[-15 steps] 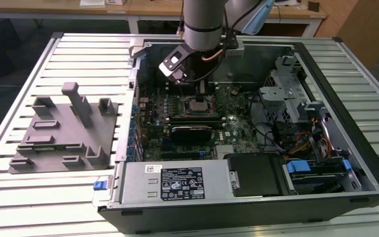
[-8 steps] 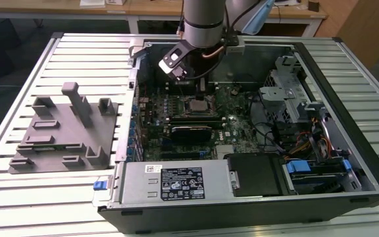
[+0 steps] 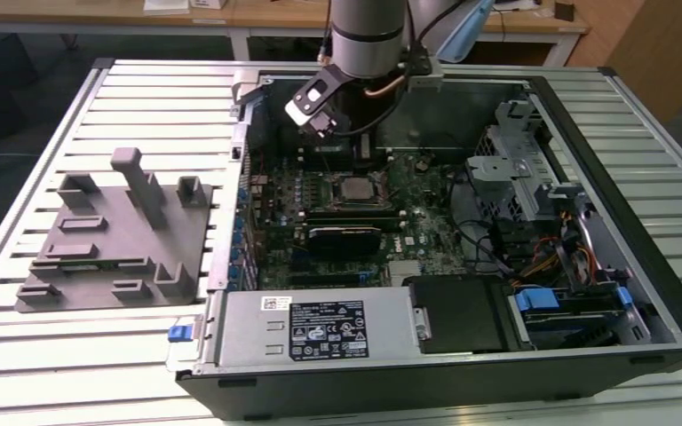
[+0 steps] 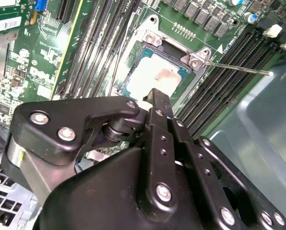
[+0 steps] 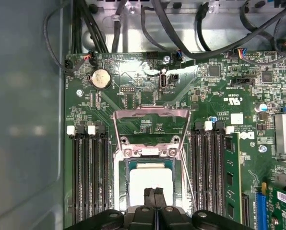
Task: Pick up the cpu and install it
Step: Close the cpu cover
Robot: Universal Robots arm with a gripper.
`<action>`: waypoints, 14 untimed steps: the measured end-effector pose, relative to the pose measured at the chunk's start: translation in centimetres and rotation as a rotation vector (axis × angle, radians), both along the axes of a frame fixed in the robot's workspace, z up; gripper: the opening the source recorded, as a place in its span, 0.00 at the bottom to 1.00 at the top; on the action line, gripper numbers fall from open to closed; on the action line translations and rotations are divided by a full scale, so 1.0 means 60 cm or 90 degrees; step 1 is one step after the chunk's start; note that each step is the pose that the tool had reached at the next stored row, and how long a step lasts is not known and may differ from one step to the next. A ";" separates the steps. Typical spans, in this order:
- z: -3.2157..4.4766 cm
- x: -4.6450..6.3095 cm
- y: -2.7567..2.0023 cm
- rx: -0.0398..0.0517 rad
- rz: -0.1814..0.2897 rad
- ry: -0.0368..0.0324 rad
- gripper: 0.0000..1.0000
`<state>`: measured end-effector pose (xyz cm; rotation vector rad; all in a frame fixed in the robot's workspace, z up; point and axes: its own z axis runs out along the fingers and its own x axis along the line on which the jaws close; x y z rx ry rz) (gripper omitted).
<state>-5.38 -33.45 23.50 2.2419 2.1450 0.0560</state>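
Pincer (image 5: 154,195) with its two fingers pressed together and nothing between them, poised directly above the cpu (image 5: 150,178). Whether the tips touch the chip cannot be told.

Progress: the cpu lies flat in its socket, square to the socket walls, between two banks of memory slots on the motherboard (image 5: 133,79). Pick-up and placement therefore appear done. The retention frame (image 5: 151,113) stands swung up off the chip. The locking lever (image 4: 239,67) lies free, reaching out over the neighbouring slots. By judgement, closing the frame and latching the lever are what is left. One green memory stick (image 5: 232,177) stands in a slot of one bank beside the socket.

Exterior view, read from its left to its right: a grey fixture block (image 3: 116,240) sits toward the left edge of the slatted table (image 3: 139,98). Just beside it, the open computer case (image 3: 620,191) lies on its side and takes up the table's middle and right.

Pose: the arm (image 3: 368,35) hangs near-vertical over the case's far edge. Its wrist is above the far part of the motherboard, and the fingers point down into the case at the socket.
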 end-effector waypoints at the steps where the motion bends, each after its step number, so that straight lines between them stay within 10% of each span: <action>1: 0.002 0.000 0.0000 0.0000 0.000 0.0001 0.11; 14: 0.027 0.000 0.0000 0.0001 0.000 0.0006 0.11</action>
